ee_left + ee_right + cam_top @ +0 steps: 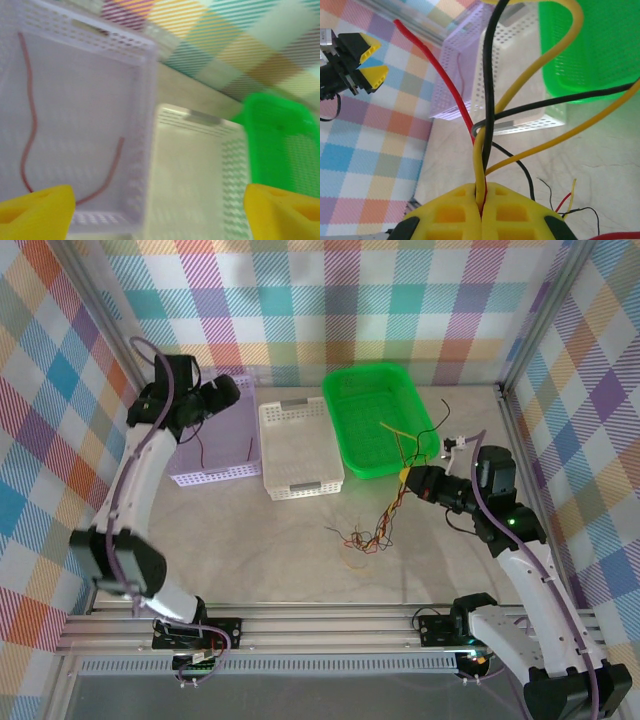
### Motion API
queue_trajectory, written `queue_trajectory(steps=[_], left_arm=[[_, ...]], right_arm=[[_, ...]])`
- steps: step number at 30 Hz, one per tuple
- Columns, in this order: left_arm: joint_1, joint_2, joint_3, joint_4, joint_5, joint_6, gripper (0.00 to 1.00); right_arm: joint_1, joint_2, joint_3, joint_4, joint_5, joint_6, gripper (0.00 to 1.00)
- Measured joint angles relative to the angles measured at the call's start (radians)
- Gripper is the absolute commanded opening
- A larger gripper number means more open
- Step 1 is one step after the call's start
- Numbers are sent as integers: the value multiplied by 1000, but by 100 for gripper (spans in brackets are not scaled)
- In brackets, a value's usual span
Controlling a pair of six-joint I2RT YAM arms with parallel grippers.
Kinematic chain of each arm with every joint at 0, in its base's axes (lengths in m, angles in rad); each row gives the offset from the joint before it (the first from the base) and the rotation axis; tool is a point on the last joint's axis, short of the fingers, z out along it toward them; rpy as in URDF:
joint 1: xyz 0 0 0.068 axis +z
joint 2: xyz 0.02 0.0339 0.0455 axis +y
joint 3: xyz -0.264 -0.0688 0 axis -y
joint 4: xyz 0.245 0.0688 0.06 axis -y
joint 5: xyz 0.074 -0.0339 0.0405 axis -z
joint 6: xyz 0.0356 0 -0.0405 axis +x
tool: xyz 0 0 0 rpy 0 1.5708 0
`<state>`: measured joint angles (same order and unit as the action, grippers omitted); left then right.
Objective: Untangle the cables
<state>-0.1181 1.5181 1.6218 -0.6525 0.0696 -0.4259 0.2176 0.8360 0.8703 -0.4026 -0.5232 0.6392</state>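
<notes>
Cables (365, 535): a red, black and yellow tangle was seen lying on the table (260, 550), with strands rising to the right gripper (410, 480).
Right gripper: its fingers were pressed together on the cables, and it was raised just beside the green basket (340, 425).
White basket (300, 490): it was set between the green basket and the lilac basket (210, 477).
Red cable (30, 115): it was laid loose inside the lilac basket.
Left gripper (160, 210): it was held over the lilac basket with its fingers spread wide apart.

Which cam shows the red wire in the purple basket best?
Left wrist: the red wire lies close up on the purple basket floor, most of its length showing, slightly blurred. Top view gives a short faint line; right wrist a distant thin sliver.
</notes>
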Motion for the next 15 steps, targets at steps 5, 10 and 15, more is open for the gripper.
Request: queue_trajectory(steps=[5,10,15], left_arm=[[-233,-193,-172,63,58,-97,89],[-423,-244,-299,138,76,-217,89],[-549,-244,-322,236,56,-320,88]], right_arm=[[2,-4,-18,94,-101,4,0],[26,-7,-33,138,-163,2,0],[77,-4,-34,141,-179,-14,0]])
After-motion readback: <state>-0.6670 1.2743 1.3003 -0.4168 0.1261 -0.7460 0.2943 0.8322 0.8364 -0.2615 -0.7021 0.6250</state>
